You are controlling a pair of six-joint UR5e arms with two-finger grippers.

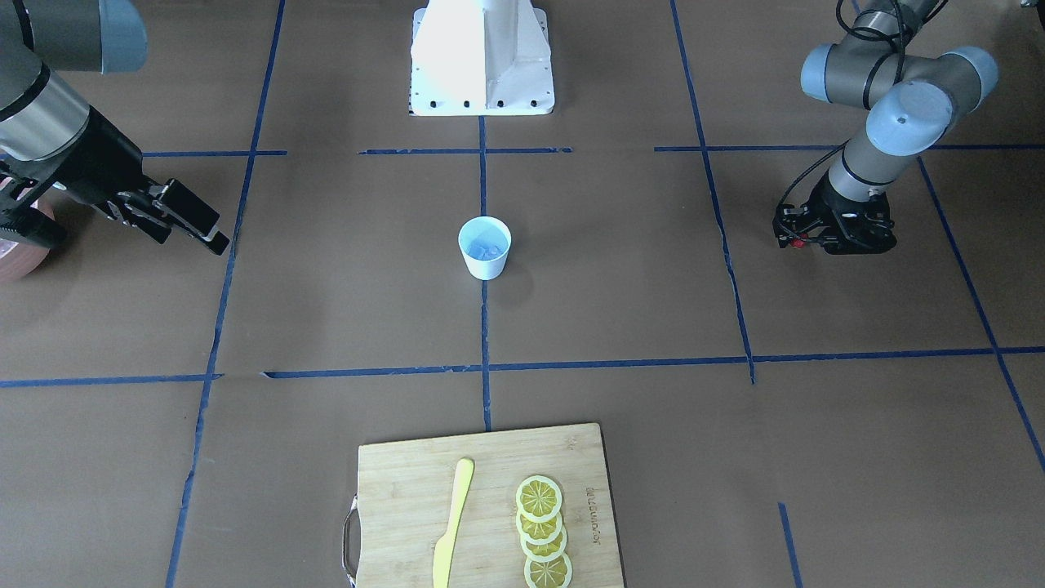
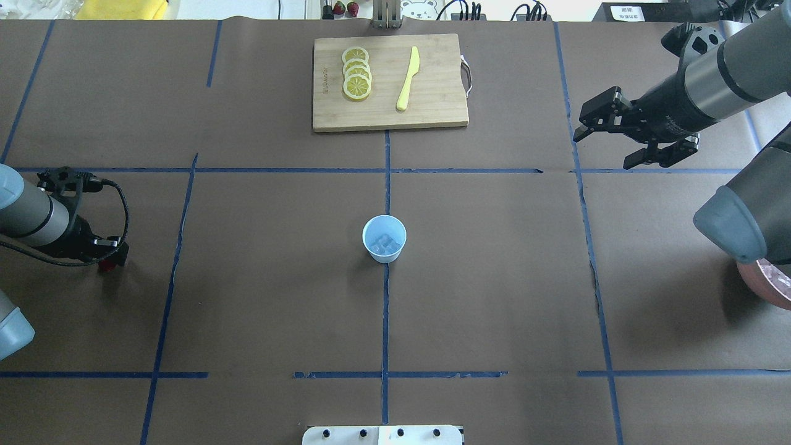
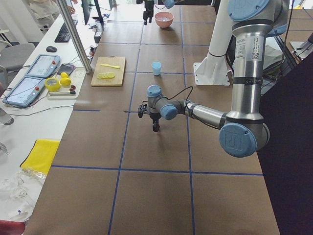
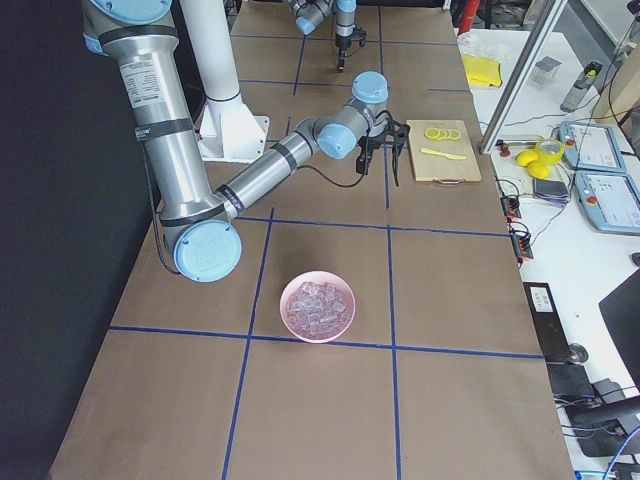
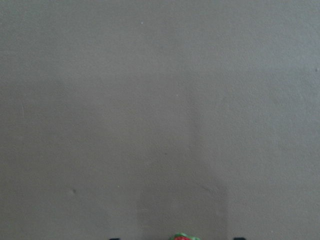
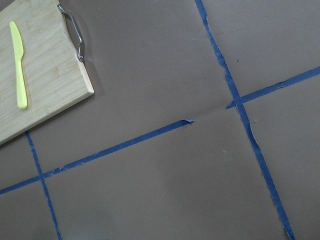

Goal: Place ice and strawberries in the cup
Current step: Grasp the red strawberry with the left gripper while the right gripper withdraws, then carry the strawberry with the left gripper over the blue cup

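Brown paper-covered table (image 2: 494,278) with a blue tape grid. Grey UR5e right arm (image 2: 710,86) reaches in over the far right part of the table. Its black two-finger right gripper (image 2: 600,152) hangs in the air, fingers spread wide, nothing between them. It is well apart from the cup, and its wrist view looks down on tape lines and a board corner.

Grey left arm (image 2: 31,216) is stretched low at the table's left side. The black left gripper (image 3: 155,129) points straight down, tips just above or on the paper. A tiny red berry with a green top, the strawberry (image 5: 182,237), shows at the bottom edge of the left wrist view between the two finger ends. The fingers only stand around it and do not pinch it.

Rectangular light wooden cutting board (image 2: 432,93) with a metal handle lies at the far middle edge. Round pink bowl (image 4: 285,300) sits at the robot's right end, under the right arm, full of clear whitish ice cubes (image 4: 318,308).

Small pale blue tapered cup (image 1: 485,265) stands upright at the table centre on a tape line, between both arms and near neither. A few ice cubes lie inside it; no berry shows in it.

Yellow plastic knife (image 2: 408,79) lies flat on the board. Beside it is a row of overlapping yellow lemon slices (image 2: 356,74).
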